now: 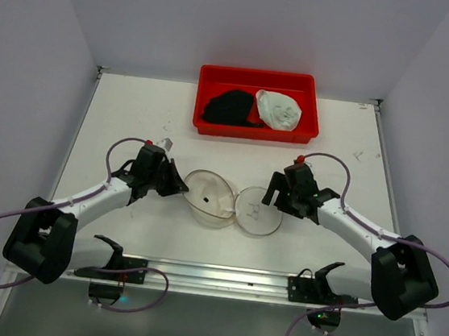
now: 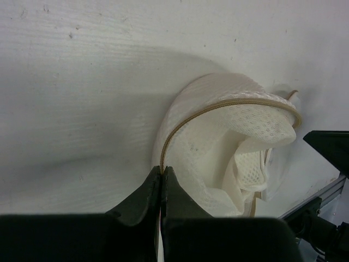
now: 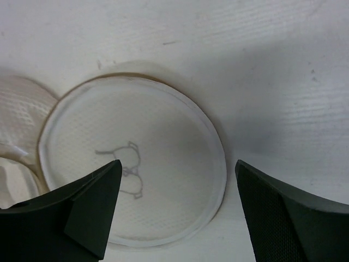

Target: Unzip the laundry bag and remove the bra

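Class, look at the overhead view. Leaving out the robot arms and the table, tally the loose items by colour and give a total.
Red: 1, the tray
Black: 1, the bra
Whitish: 2, the laundry bag and the pale cloth
Total: 4

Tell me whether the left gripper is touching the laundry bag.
Touching. The left wrist view shows the left gripper clamped on the laundry bag, whose tan zipper rim runs straight in between the shut jaws.
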Available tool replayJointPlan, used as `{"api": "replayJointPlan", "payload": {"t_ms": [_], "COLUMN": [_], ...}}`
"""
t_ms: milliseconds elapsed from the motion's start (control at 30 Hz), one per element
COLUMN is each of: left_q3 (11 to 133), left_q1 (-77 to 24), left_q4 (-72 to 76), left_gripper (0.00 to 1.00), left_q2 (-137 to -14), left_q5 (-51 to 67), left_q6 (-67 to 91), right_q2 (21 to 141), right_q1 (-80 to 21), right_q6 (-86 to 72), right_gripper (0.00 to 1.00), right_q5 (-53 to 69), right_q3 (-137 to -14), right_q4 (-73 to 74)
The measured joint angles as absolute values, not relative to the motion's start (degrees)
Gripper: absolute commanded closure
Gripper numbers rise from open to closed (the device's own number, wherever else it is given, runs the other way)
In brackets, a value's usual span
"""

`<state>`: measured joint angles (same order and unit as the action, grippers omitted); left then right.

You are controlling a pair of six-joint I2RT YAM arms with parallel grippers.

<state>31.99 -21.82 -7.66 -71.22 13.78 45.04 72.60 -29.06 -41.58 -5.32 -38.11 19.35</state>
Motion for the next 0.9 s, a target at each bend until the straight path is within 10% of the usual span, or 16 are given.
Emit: {"api": "replayJointPlan", "payload": {"t_ms": [367,633,900], "left_q3": [32.0,32.0,32.0], "left_q1": [-21.8,-21.8,-22.9], "left_q4": [-8.5,-9.2,-7.5], "left_gripper": [1.0,1.0,1.0], "left_q2": [-67.7,-67.3,-70.4], "left_q5": [11.0,10.0,11.0], "left_q6": [45.5,45.4,44.4], "right_q2": [77.5,77.9,67.3], "right_q1": [-28.3,-28.2,-28.2], "right_q6": [-42.1,-41.3,-37.4], "right_gripper": [0.39,0.97,1.0], "right_q5": [-2.8,-1.8,-8.1], "right_q3": [-37.1,-37.3,-43.8], "right_q4": [21.5,21.8,30.3]}}
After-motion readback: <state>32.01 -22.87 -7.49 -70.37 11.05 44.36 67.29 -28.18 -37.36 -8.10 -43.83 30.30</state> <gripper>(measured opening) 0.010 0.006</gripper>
